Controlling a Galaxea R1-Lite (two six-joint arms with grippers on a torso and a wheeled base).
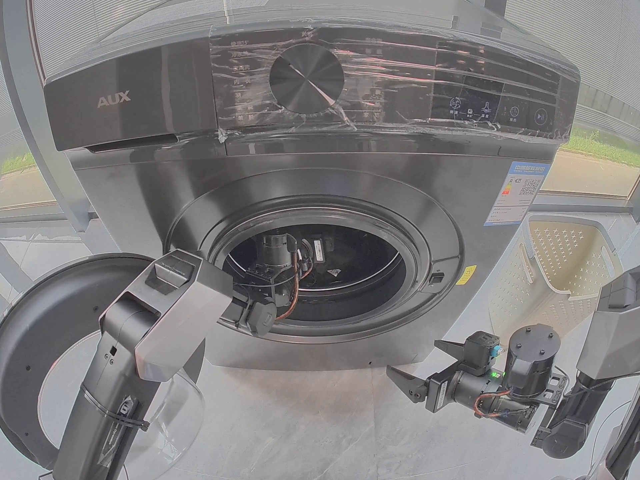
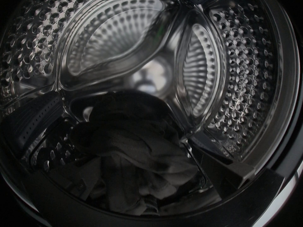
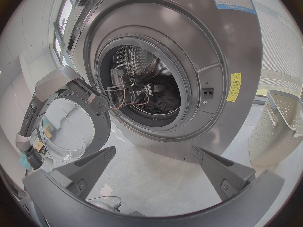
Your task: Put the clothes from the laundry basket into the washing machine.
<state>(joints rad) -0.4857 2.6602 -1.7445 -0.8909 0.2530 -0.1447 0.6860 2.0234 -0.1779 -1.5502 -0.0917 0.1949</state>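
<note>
Hovering inside the drum of the washing machine, at centre frame in the head view: the left gripper, in through the round port with the forearm crossing the port's lower-left rim. Jaws spread, judging by one dark finger set far out at lower right of the left wrist view; nothing pinched. Just beyond that finger, heaped on the drum floor at lower centre of the frame: the clothes, a dark crumpled bundle with a lighter fold in it, seen again as a dark mass at the right inside of the port in the right wrist view. Swung fully open at lower left of the head view: the round glass door, hinged at the port's left side. Parked low at lower right of the head view, well apart from the port and pointing left above the pale floor: the right gripper, jaws wide apart and holding nothing. Standing upright at the right edge of the head view, just beside the machine's right flank: the cream perforated laundry basket.
</note>
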